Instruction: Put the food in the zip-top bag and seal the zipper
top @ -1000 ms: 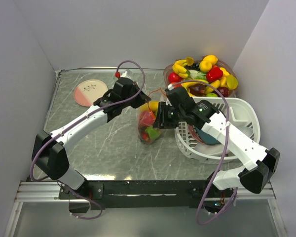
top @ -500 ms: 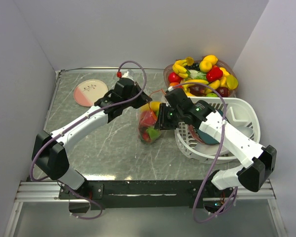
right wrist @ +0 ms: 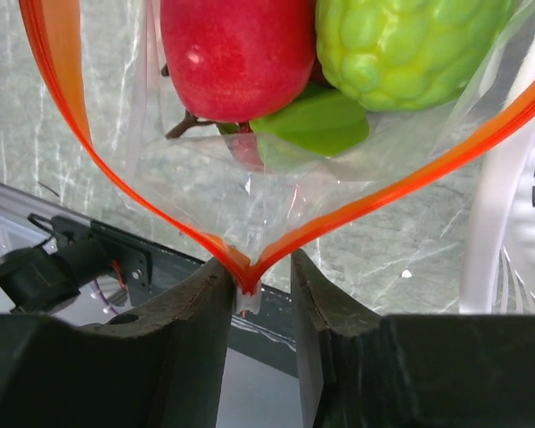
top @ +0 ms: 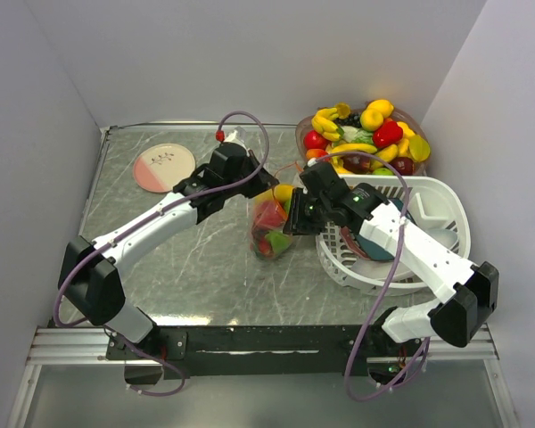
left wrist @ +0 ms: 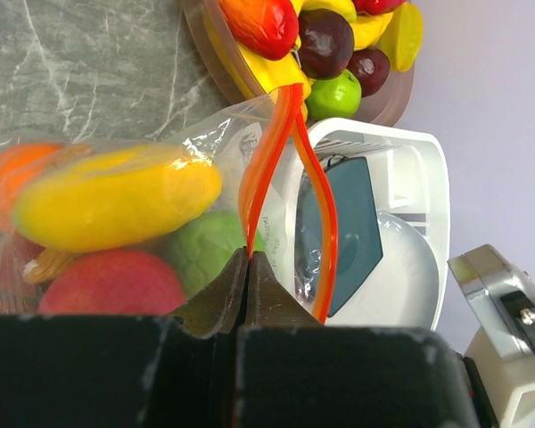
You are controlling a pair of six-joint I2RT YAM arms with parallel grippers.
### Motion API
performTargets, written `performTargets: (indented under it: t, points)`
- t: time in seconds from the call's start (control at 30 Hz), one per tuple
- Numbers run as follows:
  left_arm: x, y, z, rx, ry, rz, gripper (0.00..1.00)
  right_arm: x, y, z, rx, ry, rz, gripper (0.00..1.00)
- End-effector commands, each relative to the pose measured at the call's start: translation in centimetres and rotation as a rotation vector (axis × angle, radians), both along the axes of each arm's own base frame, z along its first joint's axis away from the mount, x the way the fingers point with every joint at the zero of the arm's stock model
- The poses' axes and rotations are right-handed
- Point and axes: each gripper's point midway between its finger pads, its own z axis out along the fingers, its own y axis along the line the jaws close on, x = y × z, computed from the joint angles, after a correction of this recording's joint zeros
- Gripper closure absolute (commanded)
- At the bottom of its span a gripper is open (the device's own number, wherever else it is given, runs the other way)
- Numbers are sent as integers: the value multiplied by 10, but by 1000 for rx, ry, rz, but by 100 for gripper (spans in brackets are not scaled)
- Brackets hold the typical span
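Bag position: the zip-top bag (top: pixel 269 230) sits between the two grippers. Its mouth is stretched from the left gripper (top: pixel 259 185) to the right gripper (top: pixel 291 217).
Zipper: the zipper (left wrist: pixel 290 147) leaves the left jaws as two orange strips that part in the middle. They meet again at the white slider (right wrist: pixel 247 299) between the right fingers.
Food: a yellow fruit (left wrist: pixel 116 196), a red apple (right wrist: pixel 236 45) and a knobbly green fruit (right wrist: pixel 401 45) lie inside the bag, just past the zipper from either gripper.
Change from a second earlier: the right arm (top: pixel 410 250) has swung its elbow slightly inward. The left gripper and the bag sit almost where they were.
Left gripper: closed, its tips pinching one end of the zipper.
Right gripper: jaws partway apart and straddling the slider end. One finger touches the slider, but the jaws do not clamp it yet.
Surroundings: a white basket (top: pixel 446 192) lies just to the right of the right gripper. A bowl (top: pixel 300 132) of fruit lies near it on the far side. A pink plate (top: pixel 163 167) lies well apart from the left gripper.
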Motion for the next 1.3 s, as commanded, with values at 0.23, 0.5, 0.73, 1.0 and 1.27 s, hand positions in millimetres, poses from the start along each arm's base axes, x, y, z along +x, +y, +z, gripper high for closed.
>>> performTargets:
  t: [0.23,0.5,0.73,1.0,1.27]
  points:
    - [4,-9,17,-18,-69,-23,98,11,-9,27,58,-90,-52,66]
    - [4,-12,14,-16,-73,-30,98,9,-10,27,57,-87,-43,87]
    - [-14,11,24,28,-256,-24,15,6,-9,30,58,-79,-29,97]
    - [-74,54,24,106,-567,110,17,2,-1,39,93,-44,-20,100]
    - [-125,28,-4,246,-729,111,30,4,-4,39,55,36,-96,100]
